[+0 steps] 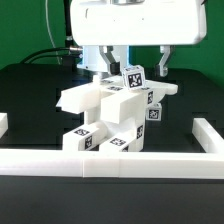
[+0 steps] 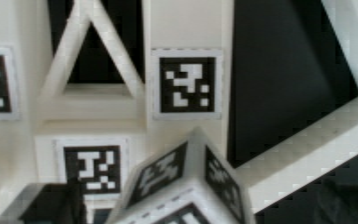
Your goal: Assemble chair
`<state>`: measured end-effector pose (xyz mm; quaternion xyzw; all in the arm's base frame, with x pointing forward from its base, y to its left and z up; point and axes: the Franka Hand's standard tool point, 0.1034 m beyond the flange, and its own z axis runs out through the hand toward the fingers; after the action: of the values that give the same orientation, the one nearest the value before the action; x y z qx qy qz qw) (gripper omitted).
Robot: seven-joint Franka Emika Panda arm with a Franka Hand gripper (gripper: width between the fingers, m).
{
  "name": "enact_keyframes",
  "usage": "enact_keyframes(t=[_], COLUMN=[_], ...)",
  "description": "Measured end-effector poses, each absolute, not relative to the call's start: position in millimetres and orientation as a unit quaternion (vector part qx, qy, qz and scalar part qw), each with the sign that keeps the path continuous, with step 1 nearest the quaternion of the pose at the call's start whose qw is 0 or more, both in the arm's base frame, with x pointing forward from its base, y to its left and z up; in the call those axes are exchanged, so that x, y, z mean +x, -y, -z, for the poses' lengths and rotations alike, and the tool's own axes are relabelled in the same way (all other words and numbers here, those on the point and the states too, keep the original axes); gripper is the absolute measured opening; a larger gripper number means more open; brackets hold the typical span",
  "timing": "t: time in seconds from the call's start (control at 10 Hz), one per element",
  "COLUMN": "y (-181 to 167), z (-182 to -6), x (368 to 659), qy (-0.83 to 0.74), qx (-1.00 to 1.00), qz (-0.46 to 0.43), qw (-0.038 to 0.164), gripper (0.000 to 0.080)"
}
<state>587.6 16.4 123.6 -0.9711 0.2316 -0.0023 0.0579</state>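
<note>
The hand [image 1: 134, 68] hangs released above the heap of chair parts, its two fingers [image 1: 110, 62] pointing down and spread wide, gripping nothing. Between the fingers, with a gap on either side, rises the tilted top of a tagged block [image 1: 134, 76], its black-and-white tag turned toward the exterior camera; neither finger appears to touch it. Below the hand the rest of the chair [image 1: 105, 115] sits as a cluster of glossy white blocky pieces on the black tabletop [image 1: 30, 100]. A long slanted piece [image 1: 85, 98] juts out from under the hand toward the exterior view's left. Lower tagged pieces [image 1: 88, 140] lie on the exterior camera's side of the hand, close against the long low border wall [image 1: 150, 160]. That wall runs across between the hand and the exterior camera and turns back at both ends. The wrist view looks down on the parts just beneath the hand: a white braced panel [image 2: 87, 50] with diagonal bars and dark gaps, a flat face carrying a square tag [image 2: 188, 82], and, closest to the lens and blurred, a corner of the tagged block [image 2: 185, 185]. Whether the pieces under the hand are joined or only stacked cannot be told.
</note>
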Motion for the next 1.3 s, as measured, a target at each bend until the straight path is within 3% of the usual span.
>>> enact_keyframes(t=[0.8, 1.0, 1.1, 1.2, 1.3], y=[-13.2, -10.7, -10.2, -10.1, -10.1], z=[-122.1, -122.1, -122.1, -122.1, -122.1], x=[586.7, 586.6, 586.6, 586.6, 586.6], qy=[0.012, 0.048, 0.045, 0.045, 0.045], qx=[-0.999, -0.998, -0.998, -0.998, -0.998], qz=[0.013, 0.014, 0.014, 0.014, 0.014], qw=[0.048, 0.045, 0.044, 0.044, 0.044], gripper=[0.0649, 0.0405, 0.0405, 0.0284, 0.0284])
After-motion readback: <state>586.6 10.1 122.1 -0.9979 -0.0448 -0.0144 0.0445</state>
